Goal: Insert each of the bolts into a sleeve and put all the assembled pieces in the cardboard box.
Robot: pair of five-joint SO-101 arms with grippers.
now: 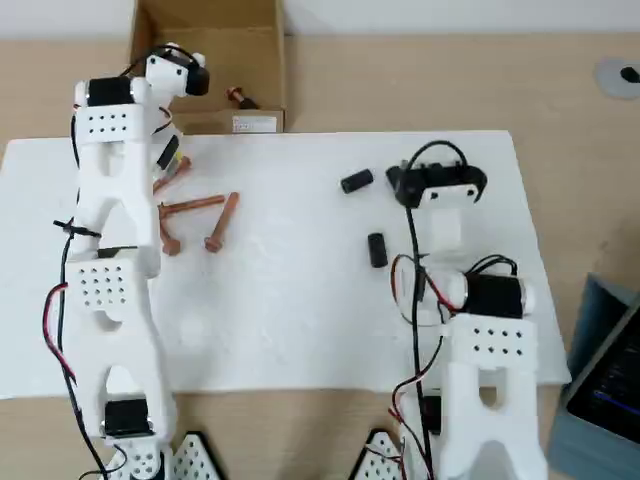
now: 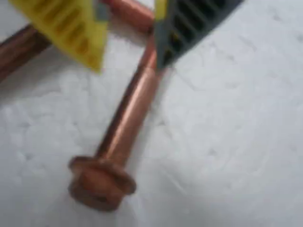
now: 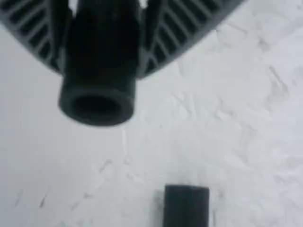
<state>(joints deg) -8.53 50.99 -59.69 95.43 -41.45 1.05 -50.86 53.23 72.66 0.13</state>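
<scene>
Four copper bolts lie on the white mat, one (image 1: 172, 175) by my left gripper (image 1: 168, 160), three more (image 1: 190, 207) (image 1: 222, 222) just beside it. In the left wrist view my left gripper (image 2: 128, 47) stands open low over a bolt (image 2: 123, 123), the dark finger (image 2: 189, 23) touching its shank and the yellow finger (image 2: 71, 28) apart from it. My right gripper (image 1: 396, 181) is shut on a black sleeve (image 3: 97, 71), held above the mat with its open end showing. Two loose sleeves (image 1: 356, 181) (image 1: 377, 249) lie nearby; one of them (image 3: 186, 205) appears ahead of the held one.
The cardboard box (image 1: 150, 60) stands at the back left, beyond the mat (image 1: 300, 330), with one copper and black piece (image 1: 240, 98) inside. A grey object (image 1: 605, 380) sits off the mat at the right edge.
</scene>
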